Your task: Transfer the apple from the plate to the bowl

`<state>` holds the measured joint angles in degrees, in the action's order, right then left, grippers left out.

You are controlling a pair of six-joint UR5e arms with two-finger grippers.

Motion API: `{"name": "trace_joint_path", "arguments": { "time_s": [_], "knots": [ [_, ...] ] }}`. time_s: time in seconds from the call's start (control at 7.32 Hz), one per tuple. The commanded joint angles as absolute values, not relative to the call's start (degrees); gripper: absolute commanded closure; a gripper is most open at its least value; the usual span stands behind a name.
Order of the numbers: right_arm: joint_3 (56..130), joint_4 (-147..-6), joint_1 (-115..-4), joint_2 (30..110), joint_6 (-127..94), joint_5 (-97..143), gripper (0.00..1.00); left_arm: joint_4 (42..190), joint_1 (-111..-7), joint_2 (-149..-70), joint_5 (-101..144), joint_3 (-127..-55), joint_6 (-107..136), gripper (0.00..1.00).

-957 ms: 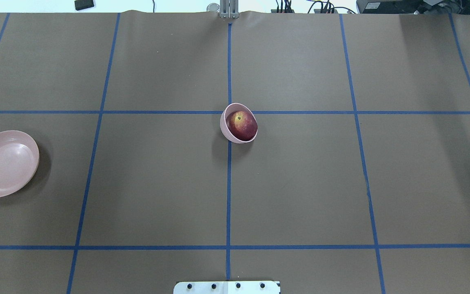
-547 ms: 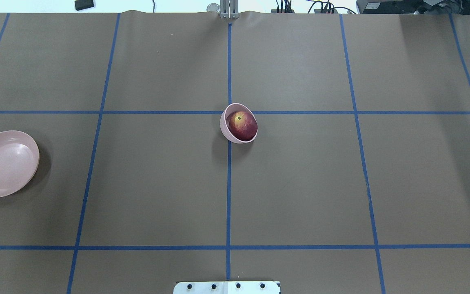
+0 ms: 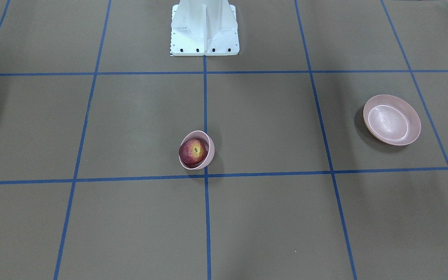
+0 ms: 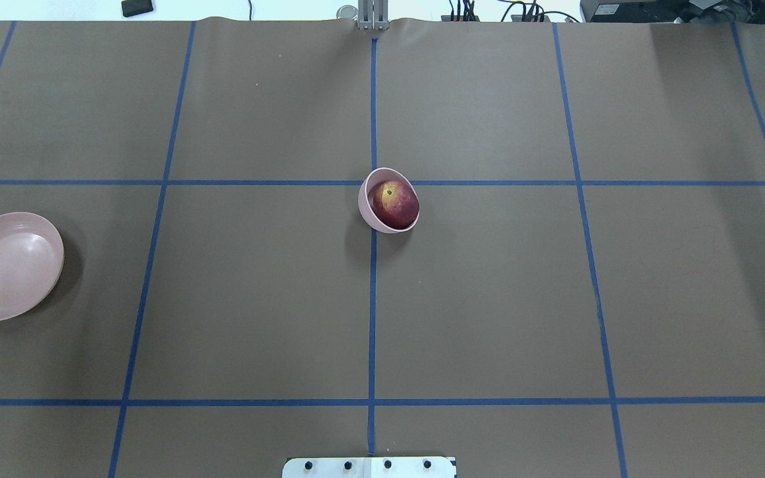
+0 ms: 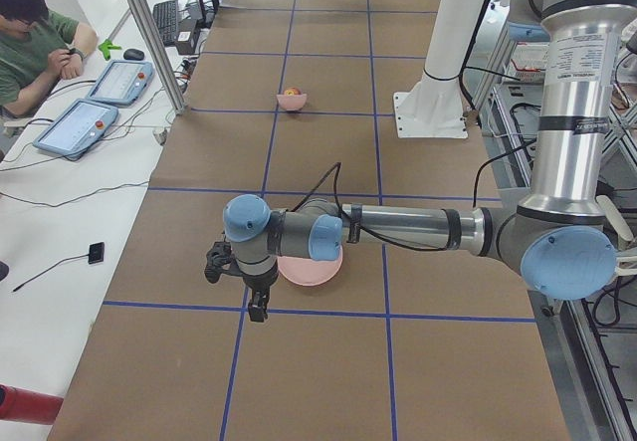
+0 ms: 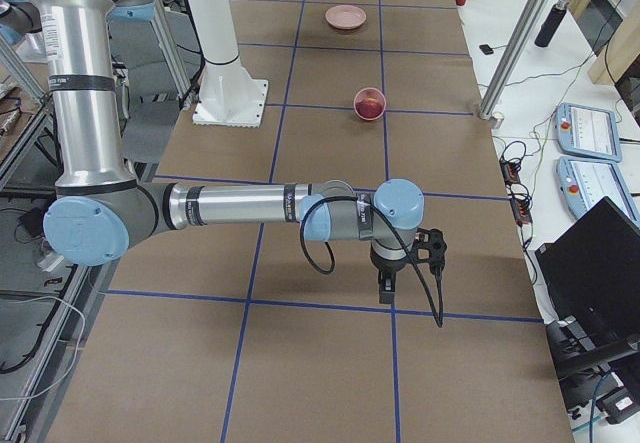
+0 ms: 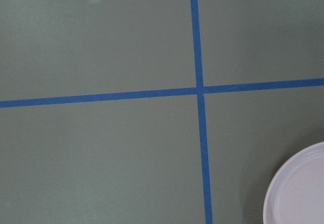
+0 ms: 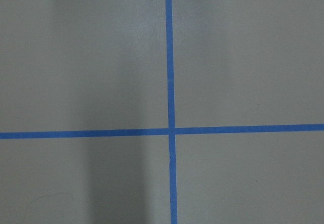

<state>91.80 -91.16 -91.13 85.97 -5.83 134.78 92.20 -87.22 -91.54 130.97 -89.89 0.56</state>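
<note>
The dark red apple [image 4: 396, 203] lies inside the small deep pink bowl [image 4: 363, 200] near the table's middle, on the centre tape line; the bowl leans to one side. It also shows in the front view, apple [image 3: 192, 151] in bowl [image 3: 210, 151]. The shallow pink plate [image 4: 8, 266] is empty at the table's left end. My left gripper [image 5: 258, 311] shows only in the exterior left view, just beside the plate [image 5: 320, 270]. My right gripper [image 6: 387, 285] shows only in the exterior right view, far from the bowl [image 6: 369, 103]. I cannot tell whether either is open or shut.
The robot's white base [image 3: 204, 27] stands at the table's near-robot edge. Blue tape lines grid the brown table cover. An operator [image 5: 35, 38] sits beside control tablets [image 5: 90, 122] off the table's side. The left wrist view shows the plate's rim [image 7: 298, 193].
</note>
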Motion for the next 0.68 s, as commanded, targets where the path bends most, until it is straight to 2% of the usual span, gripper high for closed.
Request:
{"name": "trace_joint_path", "arguments": {
  "time_s": [0.0, 0.55],
  "knots": [
    [96.4, -96.58, -91.06, 86.57, -6.24, 134.21, 0.0, 92.29, -87.19, -91.41, 130.96, -89.82, 0.53, 0.02],
    [95.98, -96.77, -90.97, 86.57, -6.07, 134.21, 0.0, 92.02, -87.19, -91.67, 130.96, -89.82, 0.53, 0.02]
  ]
}}
